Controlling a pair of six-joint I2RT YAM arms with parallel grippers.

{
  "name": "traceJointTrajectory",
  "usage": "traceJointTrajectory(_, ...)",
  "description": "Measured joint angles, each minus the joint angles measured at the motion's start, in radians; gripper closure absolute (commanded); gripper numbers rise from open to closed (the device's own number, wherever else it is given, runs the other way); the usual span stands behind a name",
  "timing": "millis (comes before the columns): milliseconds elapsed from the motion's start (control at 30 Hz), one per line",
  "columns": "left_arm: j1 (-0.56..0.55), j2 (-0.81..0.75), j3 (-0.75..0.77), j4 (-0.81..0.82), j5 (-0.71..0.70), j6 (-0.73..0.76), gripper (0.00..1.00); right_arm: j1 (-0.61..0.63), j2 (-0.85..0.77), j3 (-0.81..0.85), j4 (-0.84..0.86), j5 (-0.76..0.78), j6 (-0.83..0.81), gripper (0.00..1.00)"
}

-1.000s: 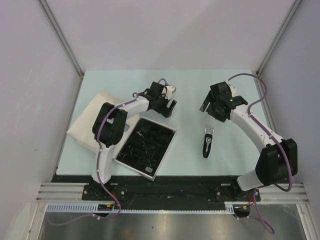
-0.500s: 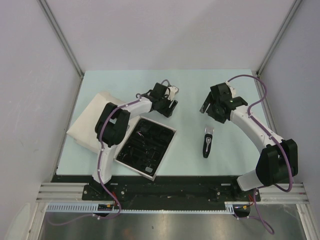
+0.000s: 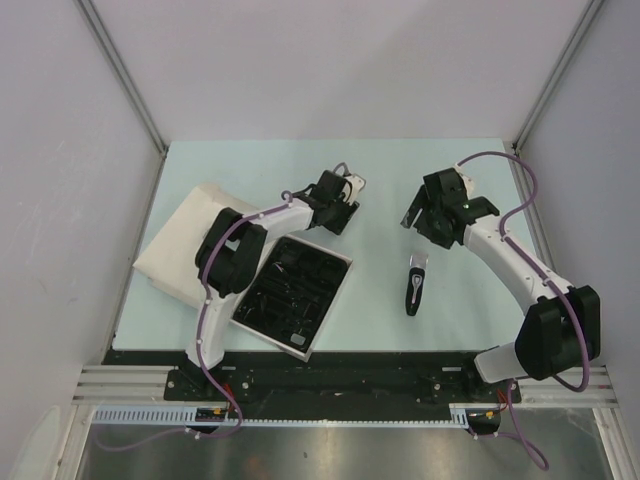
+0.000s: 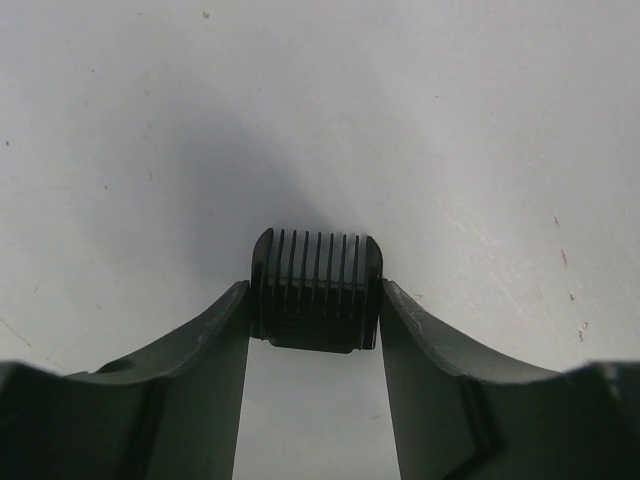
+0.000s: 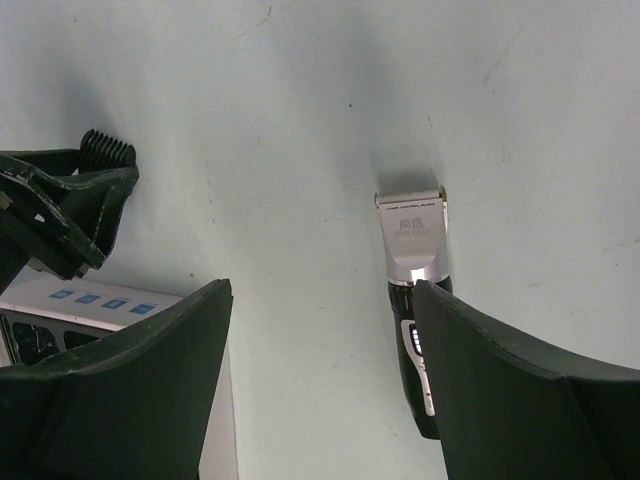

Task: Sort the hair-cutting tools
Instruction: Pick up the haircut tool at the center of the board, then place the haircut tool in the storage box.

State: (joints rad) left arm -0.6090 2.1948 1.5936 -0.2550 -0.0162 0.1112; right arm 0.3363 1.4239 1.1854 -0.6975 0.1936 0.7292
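Note:
A small black comb guard (image 4: pixel 316 290) sits on the table between the fingertips of my left gripper (image 4: pixel 315 305), and both fingers touch its sides. In the top view this left gripper (image 3: pixel 340 213) is just beyond the tray's far corner. The right wrist view shows the same guard (image 5: pixel 106 150) at its left edge. The black-and-silver clipper (image 3: pixel 415 283) lies alone on the table, blade end pointing away. My right gripper (image 3: pixel 424 216) hovers open beyond it; its right finger overlaps the clipper (image 5: pixel 414 255) in the right wrist view. Other dark tools lie in the black tray (image 3: pixel 343 263), too jumbled to tell apart.
The white-rimmed tray sits near the front left, with a printed strip on its edge (image 5: pixel 100 300). The white box lid (image 3: pixel 178 245) lies left of it, partly under the left arm. Grey walls close in the table on three sides.
My left gripper has closed from wide open onto the comb guard and drifted slightly right. The right gripper has shifted a little; the clipper has not moved.

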Motion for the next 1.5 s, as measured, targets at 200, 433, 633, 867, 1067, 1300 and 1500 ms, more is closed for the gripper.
traceJointTrajectory(200, 0.000, -0.008, -0.012, 0.007, -0.016, -0.048, 0.55, 0.000, -0.010, -0.008, 0.000, -0.002, 0.000, 0.22)
traceJointTrajectory(433, 0.001, -0.126, -0.098, -0.026, -0.018, -0.116, 0.54, -0.001, -0.014, -0.010, 0.013, -0.023, -0.001, 0.22)
traceJointTrajectory(633, 0.003, -0.322, -0.160, -0.050, -0.026, -0.151, 0.53, -0.006, -0.014, -0.010, 0.034, -0.048, -0.007, 0.23)
traceJointTrajectory(867, 0.003, -0.575, -0.297, -0.058, -0.068, -0.165, 0.52, -0.012, -0.008, -0.010, 0.056, -0.084, -0.021, 0.23)
traceJointTrajectory(1067, 0.003, -0.745, -0.513, -0.129, -0.105, -0.181, 0.50, -0.013, 0.014, -0.010, 0.071, -0.106, -0.032, 0.23)
traceJointTrajectory(1300, 0.003, -0.778, -0.584, -0.209, -0.138, -0.182, 0.48, -0.013, 0.040, -0.011, 0.091, -0.128, -0.035, 0.24)
traceJointTrajectory(1500, 0.013, -0.743, -0.584, -0.226, -0.135, -0.171, 0.49, -0.013, 0.055, -0.011, 0.103, -0.143, -0.035, 0.24)
